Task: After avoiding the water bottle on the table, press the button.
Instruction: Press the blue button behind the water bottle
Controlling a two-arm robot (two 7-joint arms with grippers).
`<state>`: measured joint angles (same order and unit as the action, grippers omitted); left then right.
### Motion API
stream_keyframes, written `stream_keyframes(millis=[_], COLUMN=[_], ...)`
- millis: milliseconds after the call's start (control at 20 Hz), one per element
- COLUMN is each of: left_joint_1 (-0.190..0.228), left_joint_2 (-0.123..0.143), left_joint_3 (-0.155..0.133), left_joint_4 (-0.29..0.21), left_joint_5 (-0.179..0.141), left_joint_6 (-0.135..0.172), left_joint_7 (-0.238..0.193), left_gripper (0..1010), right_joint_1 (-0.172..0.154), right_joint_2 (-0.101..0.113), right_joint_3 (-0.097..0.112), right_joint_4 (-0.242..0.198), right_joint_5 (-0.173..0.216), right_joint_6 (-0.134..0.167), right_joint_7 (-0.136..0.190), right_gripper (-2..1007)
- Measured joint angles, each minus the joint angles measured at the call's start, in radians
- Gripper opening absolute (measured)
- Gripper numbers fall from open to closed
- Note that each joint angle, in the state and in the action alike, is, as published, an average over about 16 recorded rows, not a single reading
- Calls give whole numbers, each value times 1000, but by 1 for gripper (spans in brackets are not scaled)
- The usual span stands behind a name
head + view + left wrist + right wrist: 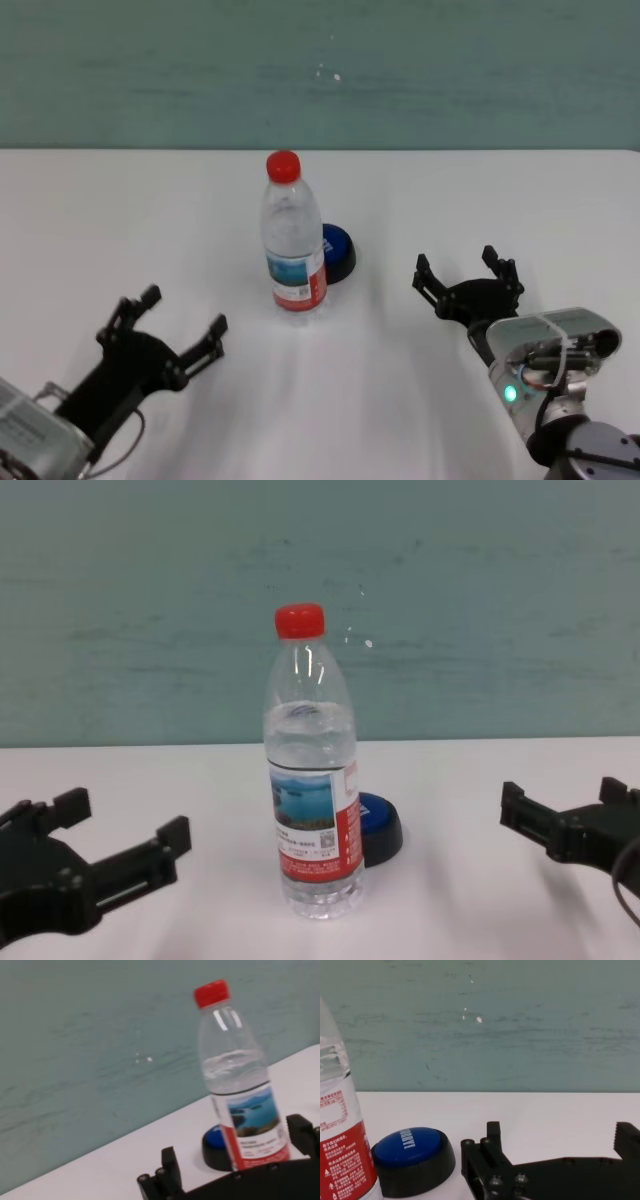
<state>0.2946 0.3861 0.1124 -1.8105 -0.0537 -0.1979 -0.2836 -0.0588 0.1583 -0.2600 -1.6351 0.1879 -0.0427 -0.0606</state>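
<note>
- The button [337,253] sat flat on the table [450,190], blue dome upward, black base, just behind and right of the bottle [293,238].
- The bottle stood upright, red cap on top.
- The left gripper [182,330] and right gripper [466,272] hovered apart from both, fingers spread.

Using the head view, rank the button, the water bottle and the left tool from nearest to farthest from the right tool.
Measured from the right tool, which hovers open above the table's right side:
1. The button, just left of it, partly hidden behind the bottle.
2. The water bottle, upright at mid-table, in front of the button.
3. The left tool, open, across the table on the near left.
</note>
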Motion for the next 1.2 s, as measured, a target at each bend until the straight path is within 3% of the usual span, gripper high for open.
stream_keyframes(millis=[300, 650, 900, 1200], left_joint_1=[-33, -112, -195, -297], left_joint_2=[13, 22, 21, 9], left_joint_3=[-30, -45, -35, -1], left_joint_4=[52, 158, 258, 369], left_joint_5=[-33, -67, -83, -79], left_joint_6=[-9, -24, -36, -50], left_joint_7=[-20, -50, -70, -85], left_gripper=[1000, 1000, 1000, 1000], right_joint_1=[0, 0, 0, 0], right_joint_2=[0, 0, 0, 0], right_joint_3=[0, 0, 0, 0], right_joint_4=[0, 0, 0, 0], right_joint_5=[0, 0, 0, 0], right_joint_6=[0, 0, 0, 0], right_joint_7=[0, 0, 0, 0], right_gripper=[1004, 1004, 1004, 1004])
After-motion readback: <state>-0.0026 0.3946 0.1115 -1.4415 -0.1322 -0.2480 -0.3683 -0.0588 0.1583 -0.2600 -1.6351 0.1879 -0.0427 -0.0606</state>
